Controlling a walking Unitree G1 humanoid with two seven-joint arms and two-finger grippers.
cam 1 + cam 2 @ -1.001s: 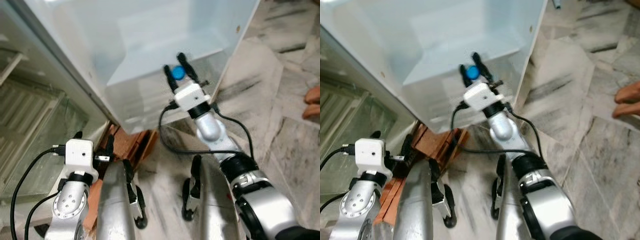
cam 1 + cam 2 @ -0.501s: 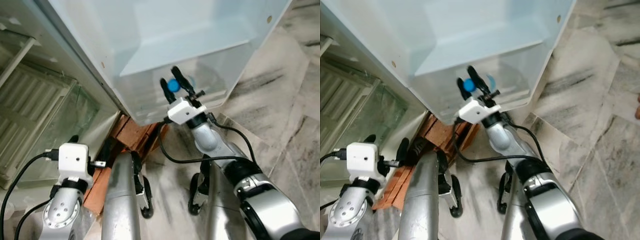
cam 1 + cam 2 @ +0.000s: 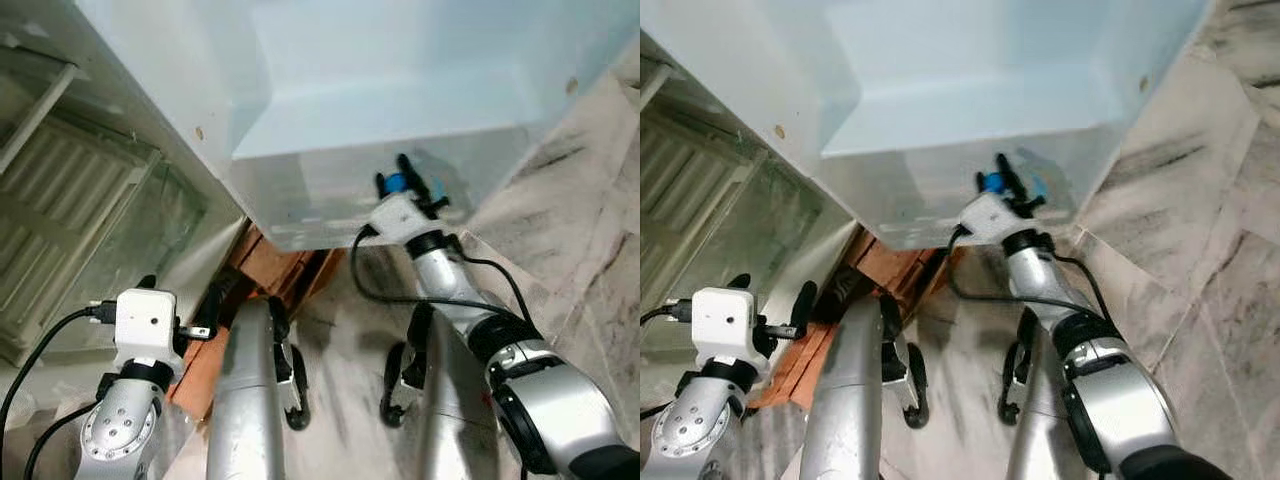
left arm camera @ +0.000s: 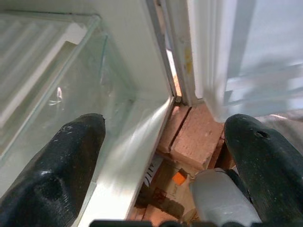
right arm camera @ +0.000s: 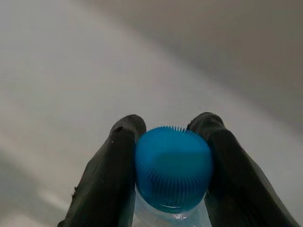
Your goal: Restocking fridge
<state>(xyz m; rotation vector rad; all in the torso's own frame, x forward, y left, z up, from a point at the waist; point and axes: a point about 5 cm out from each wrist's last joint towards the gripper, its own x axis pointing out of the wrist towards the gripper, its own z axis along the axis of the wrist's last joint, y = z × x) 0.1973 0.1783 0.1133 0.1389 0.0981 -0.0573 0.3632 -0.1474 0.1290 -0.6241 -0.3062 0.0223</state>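
My right gripper (image 3: 396,182) is shut on the blue cap (image 5: 173,168) of a clear water bottle, one black finger (image 5: 106,184) on each side of it. It is held close against the front wall of the translucent door bin (image 3: 300,190) of the open white fridge, near the bin's right end. The bottle's body is hidden below the cap. My left gripper (image 4: 165,161) hangs low at my left side with its fingers (image 4: 57,175) wide apart and nothing between them.
Red bricks (image 3: 275,268) lie under the fridge, just ahead of my legs (image 3: 245,400). A glass shelf (image 3: 90,200) and the fridge's inner frame stand to my left. Grey marble floor (image 3: 600,250) spreads to the right.
The head view has swung, so the fridge looks shifted. My right gripper with the bottle has gone from the bin's rim down and rightward, against the bin's front wall. The left arm stays put.
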